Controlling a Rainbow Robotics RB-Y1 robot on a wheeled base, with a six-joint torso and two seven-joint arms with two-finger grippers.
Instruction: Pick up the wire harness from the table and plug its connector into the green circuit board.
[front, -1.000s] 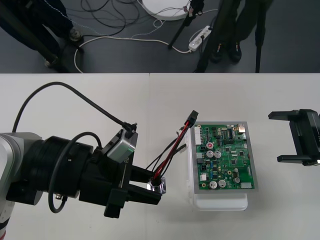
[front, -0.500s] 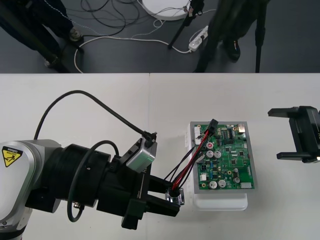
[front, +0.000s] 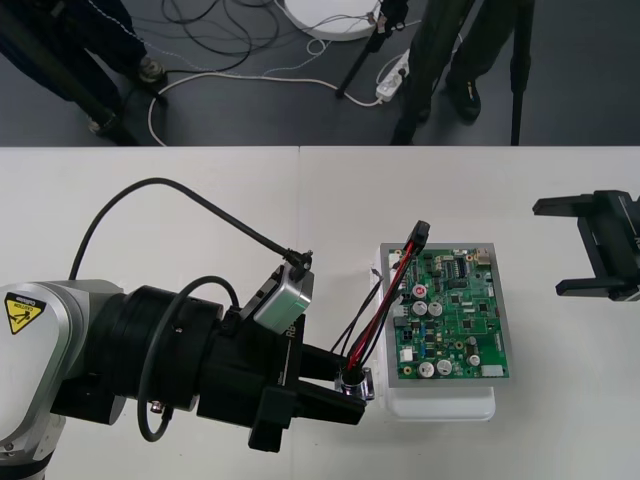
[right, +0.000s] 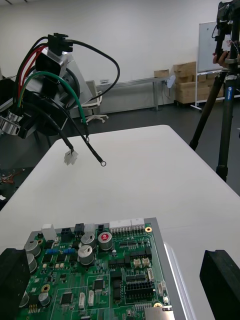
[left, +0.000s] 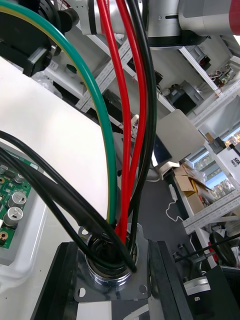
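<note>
1. Wire harness (front: 385, 295): held up off the desk (front: 180, 190) by the left hand (front: 345, 390), just beside the near left corner of the green circuit board (front: 455, 315).
2. Its round metal socket (front: 355, 382), the end with a flange, sits between the left hand's two black fingers. The wrist view of that arm shows the socket (left: 112, 272) pinched from both sides, with one finger (left: 55, 285) pressed against the flange.
3. From the socket the wires rise in a bundle: red wires (left: 120, 100), a green wire (left: 95, 110) and black wires (left: 145, 100).
4. In the front view the bundle slants away from the robot and toward the board's far left corner, ending in the small black plug (front: 420, 229).
5. The right wrist view shows the plug (right: 59, 41) up in the air beyond the board (right: 100, 280), at the top of the harness and not seated in the board.
6. In that same view two thin black leads hang loose from the bundle. One ends in a small white connector (right: 70, 157), the other in a ring terminal (right: 102, 162). Both hang over bare desk, apart from the board.
7. The board lies flat on its white base (front: 440, 403), right of the desk's middle.
8. The left arm reaches in low from the left, with the hand pointing toward the board.
9. The right hand (front: 555, 248) is moving at the desk's right edge, well apart from the board. Its fingers (right: 222, 277) are spread wide and hold nothing.
</note>
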